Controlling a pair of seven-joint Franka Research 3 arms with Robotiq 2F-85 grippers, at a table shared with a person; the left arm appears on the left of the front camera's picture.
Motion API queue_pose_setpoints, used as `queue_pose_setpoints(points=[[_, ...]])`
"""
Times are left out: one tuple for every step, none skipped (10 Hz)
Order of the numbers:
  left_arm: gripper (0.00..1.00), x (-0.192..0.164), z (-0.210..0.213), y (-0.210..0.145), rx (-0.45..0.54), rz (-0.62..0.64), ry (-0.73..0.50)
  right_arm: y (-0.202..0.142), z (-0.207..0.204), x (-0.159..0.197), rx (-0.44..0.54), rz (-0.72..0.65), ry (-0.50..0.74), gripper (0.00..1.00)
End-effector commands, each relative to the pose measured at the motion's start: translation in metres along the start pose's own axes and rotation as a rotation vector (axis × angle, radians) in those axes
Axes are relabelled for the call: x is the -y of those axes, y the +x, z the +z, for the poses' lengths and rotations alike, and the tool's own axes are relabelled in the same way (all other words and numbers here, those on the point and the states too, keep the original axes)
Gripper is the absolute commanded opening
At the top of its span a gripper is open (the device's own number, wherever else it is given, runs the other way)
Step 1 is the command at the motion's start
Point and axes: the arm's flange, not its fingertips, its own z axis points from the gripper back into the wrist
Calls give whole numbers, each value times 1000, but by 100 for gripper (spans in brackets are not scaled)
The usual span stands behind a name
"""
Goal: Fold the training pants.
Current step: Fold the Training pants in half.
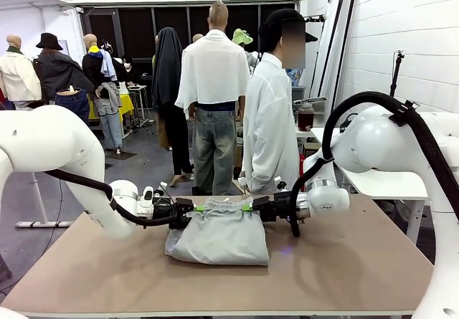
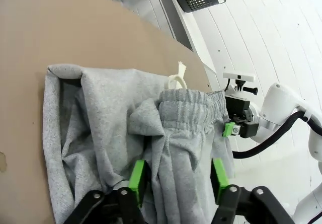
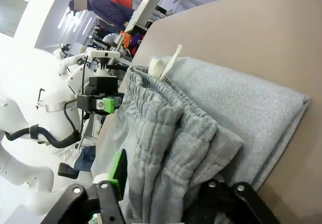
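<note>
Training pants (image 1: 219,236): light-grey jersey bundle lying folded on the brown table (image 1: 344,269), near the table's middle; the gathered waistband forms the bundle's far edge, toward the person.
Waistband detail: elastic gathers and a cream drawstring end (image 2: 176,78) stand up at the far edge of the pants.
Left gripper (image 1: 195,207): at the waistband's left corner, level with the table; in the left wrist view its green-padded fingers (image 2: 137,176) stand parted with waistband cloth lying between them, the cloth apparently loose rather than pinched, though the folds hide the contact.
Right gripper (image 1: 249,206): at the waistband's right corner, facing the left gripper across the pants; in the right wrist view one green pad (image 3: 119,168) shows beside the bunched cloth and the fingers stand apart; whether they press the cloth cannot be told.
Person (image 1: 269,129): in a white shirt, standing at the far side of the table, just behind the pants.
</note>
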Motion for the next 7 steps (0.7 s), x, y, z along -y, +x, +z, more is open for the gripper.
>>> queue_pose_setpoints(points=[[100, 11, 5, -4, 28, -1, 11, 3, 1, -9, 28, -36, -32, 100], [100, 16, 10, -5, 28, -10, 17, 6, 6, -13, 23, -34, -52, 100], [100, 22, 20, -3, 43, -21, 22, 10, 12, -16, 6, -40, -85, 100], [100, 29, 34, -1, 60, -38, 38, 15, 21, -20, -18, -37, -126, 100], [100, 38, 48, 1, 73, -54, 55, 18, 29, -26, -48, -40, -166, 100], [100, 49, 60, 1, 80, -74, 77, 24, 39, -35, -68, -31, -199, 100], [100, 57, 70, 0, 87, -90, 88, 31, 49, -48, -83, -17, -232, 100]])
